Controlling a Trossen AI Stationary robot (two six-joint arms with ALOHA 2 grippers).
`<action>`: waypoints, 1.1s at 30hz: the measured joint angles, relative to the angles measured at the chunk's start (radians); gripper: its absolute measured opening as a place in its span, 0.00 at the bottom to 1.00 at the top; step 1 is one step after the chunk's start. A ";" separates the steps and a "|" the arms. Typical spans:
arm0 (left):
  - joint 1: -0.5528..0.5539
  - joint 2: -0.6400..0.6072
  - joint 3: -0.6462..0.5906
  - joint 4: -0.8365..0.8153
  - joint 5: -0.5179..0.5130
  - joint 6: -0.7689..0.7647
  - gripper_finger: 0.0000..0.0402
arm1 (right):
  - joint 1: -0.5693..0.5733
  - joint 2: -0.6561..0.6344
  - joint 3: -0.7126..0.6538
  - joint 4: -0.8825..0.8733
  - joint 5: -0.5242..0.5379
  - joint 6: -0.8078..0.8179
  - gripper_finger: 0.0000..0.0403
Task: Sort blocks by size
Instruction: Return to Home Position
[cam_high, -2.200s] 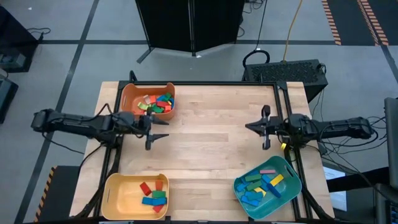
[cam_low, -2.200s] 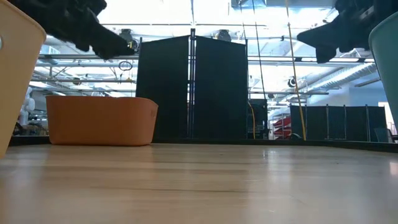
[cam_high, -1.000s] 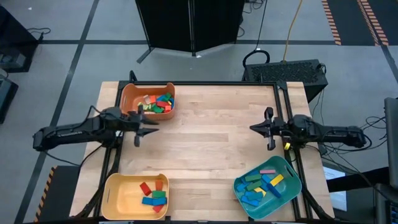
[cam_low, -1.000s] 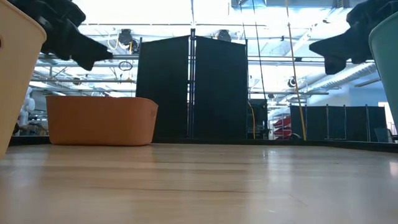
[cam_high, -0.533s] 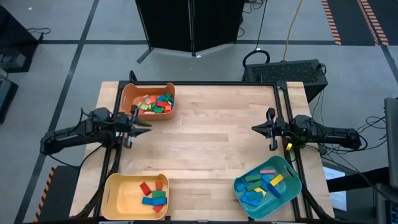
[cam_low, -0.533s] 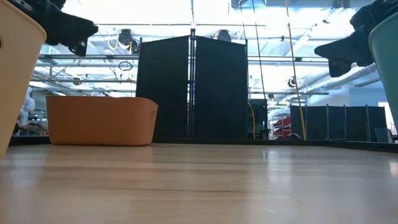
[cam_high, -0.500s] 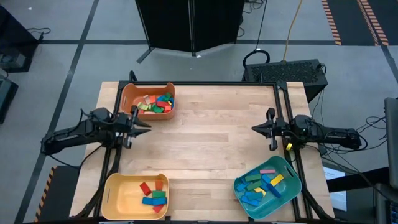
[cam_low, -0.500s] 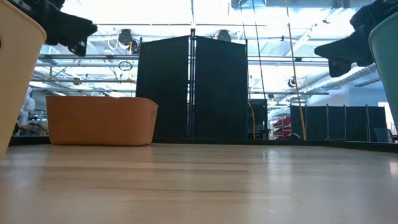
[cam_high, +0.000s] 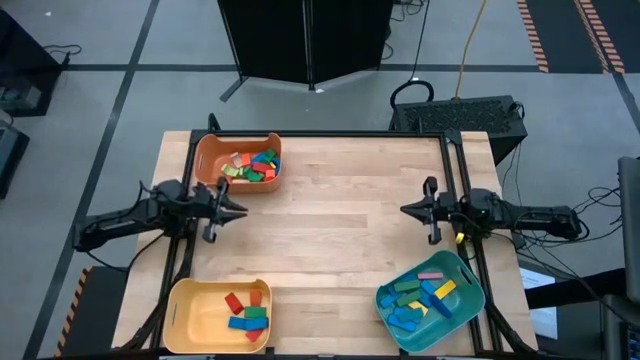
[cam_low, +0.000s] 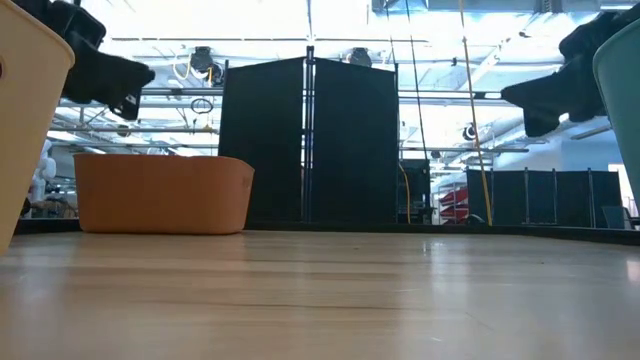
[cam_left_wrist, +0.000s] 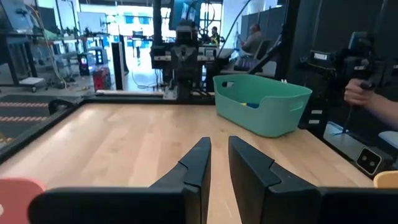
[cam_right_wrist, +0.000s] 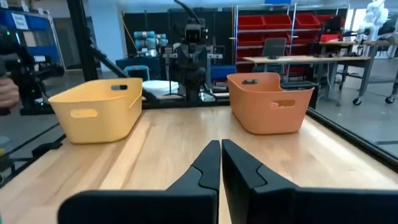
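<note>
Ok so from where I'm standing, every one of the blocks (cam_high: 255, 168) I can see sits inside a bin. There's a colourful little heap in the orange bin (cam_high: 205, 150) at the far left corner of the counter (cam_high: 330, 230). A few red, blue and green ones lie in the yellow bin (cam_high: 190, 305) at the near left corner. The teal bin (cam_high: 470, 275) at the near right corner has a mix of mostly blue, green and yellow pieces.

The left arm (cam_high: 150, 215) reaches in over the left edge of the counter, between the orange and yellow bins but closer to the orange one. The left jaws hang up off the wood, all but pressed together with just a thin slit between them, pinching nothing.

The right arm (cam_high: 500, 212) comes in over the right edge, just beyond the teal bin. The right jaws are pressed together and empty, also up in the air.

Somebody's hand (cam_left_wrist: 359, 93) shows past the counter's edge next to some dark gear.
</note>
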 joint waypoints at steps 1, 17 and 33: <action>0.000 0.000 -0.009 0.007 0.000 -0.004 0.14 | 0.000 0.002 0.000 0.004 0.002 0.005 0.00; -0.001 0.000 -0.032 0.035 0.006 0.013 0.14 | 0.000 0.004 0.000 0.057 -0.023 -0.037 0.00; -0.016 0.002 -0.035 0.026 -0.156 -0.031 0.14 | 0.000 0.004 0.000 0.042 0.080 -0.062 0.00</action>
